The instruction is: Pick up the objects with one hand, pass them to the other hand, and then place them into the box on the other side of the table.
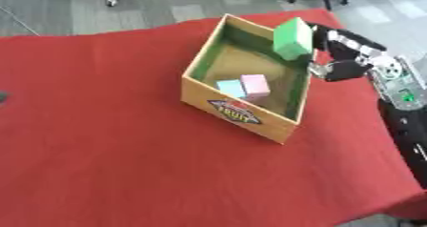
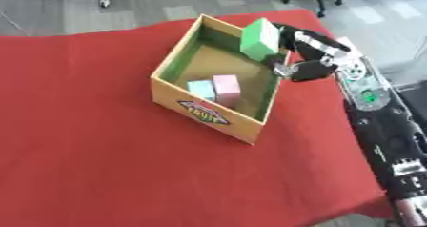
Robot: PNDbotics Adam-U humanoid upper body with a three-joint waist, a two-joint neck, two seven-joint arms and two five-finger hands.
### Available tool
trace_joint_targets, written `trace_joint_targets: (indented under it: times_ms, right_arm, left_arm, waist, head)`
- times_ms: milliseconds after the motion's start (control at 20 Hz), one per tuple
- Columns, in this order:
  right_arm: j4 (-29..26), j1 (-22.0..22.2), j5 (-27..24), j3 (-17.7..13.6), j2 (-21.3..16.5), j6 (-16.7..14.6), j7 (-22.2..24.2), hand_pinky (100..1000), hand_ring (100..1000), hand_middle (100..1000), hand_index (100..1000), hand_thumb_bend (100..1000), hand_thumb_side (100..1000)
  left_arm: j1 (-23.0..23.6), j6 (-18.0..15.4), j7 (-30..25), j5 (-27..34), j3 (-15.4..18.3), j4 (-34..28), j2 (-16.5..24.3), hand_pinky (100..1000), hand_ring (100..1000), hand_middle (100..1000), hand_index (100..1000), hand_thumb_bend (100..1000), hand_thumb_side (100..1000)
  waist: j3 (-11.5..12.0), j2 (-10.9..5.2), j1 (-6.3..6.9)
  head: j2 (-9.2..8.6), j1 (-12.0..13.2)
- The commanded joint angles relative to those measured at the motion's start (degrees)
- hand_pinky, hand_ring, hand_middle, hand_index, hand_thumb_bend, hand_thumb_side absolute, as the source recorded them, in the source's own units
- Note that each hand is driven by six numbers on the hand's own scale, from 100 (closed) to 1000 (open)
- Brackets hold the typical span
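Red cloth covers the desk point(image 1: 108, 140) nearest us. Beyond it stands the box point(image 1: 238, 114), a blue block point(image 1: 230, 87) and pink block point(image 1: 255, 85) touching inside. Over its far right rim our right robot hand point(image 2: 313, 54) releases the green block point(image 1: 293, 38), which looks light and rigid, best held across its flat faces.

The box point(image 1: 250, 118) front bears a diamond-shaped label reading "FRUIT".

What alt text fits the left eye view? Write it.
The robot's right hand releases a green block over the far right corner of a wooden box on a red tablecloth; a pink block and a light blue block lie inside.
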Motion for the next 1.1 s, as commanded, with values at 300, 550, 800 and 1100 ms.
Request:
trace_joint_targets:
  times_ms: [300, 550, 800, 1100]
  right_arm:
    - [-0.69, -0.14, 1.93, -0.73, -1.79, -3.53, 2.5, 998, 1000, 920, 1000, 100, 198]
    - [-0.78, -0.02, 2.25, -0.71, -1.7, -3.93, 2.63, 999, 1000, 922, 1000, 100, 198]
    - [-2.25, 0.37, 0.41, -2.94, -1.1, -2.12, 0.34, 921, 1000, 857, 1000, 100, 402]
    - [-9.96, 0.78, -4.55, -10.44, -2.64, -4.14, -4.68, 875, 1000, 843, 973, 100, 470]
  left_arm:
    - [-0.13, 0.23, -0.13, 0.06, 0.35, -0.47, 0.59, 693, 674, 640, 774, 782, 355]
    - [-0.08, 0.25, -0.14, 0.06, 0.35, -0.46, 0.49, 693, 674, 640, 774, 781, 356]
    - [0.46, 0.71, 0.52, -0.01, 0.93, -0.63, 0.66, 689, 670, 636, 770, 753, 370]
    - [2.26, 2.07, 4.59, 3.61, 4.39, -5.17, 4.29, 721, 730, 696, 798, 583, 461]
  waist:
    - [0.11, -1.09, -0.31]
    - [0.08, -1.13, -0.32]
    - [-0.12, -1.5, -0.36]
    - [-1.09, -4.92, -0.4]
  head:
    - [0.19, -0.07]
    - [0.28, -0.06]
    - [0.01, 0.21]
    - [-0.18, 1.06]
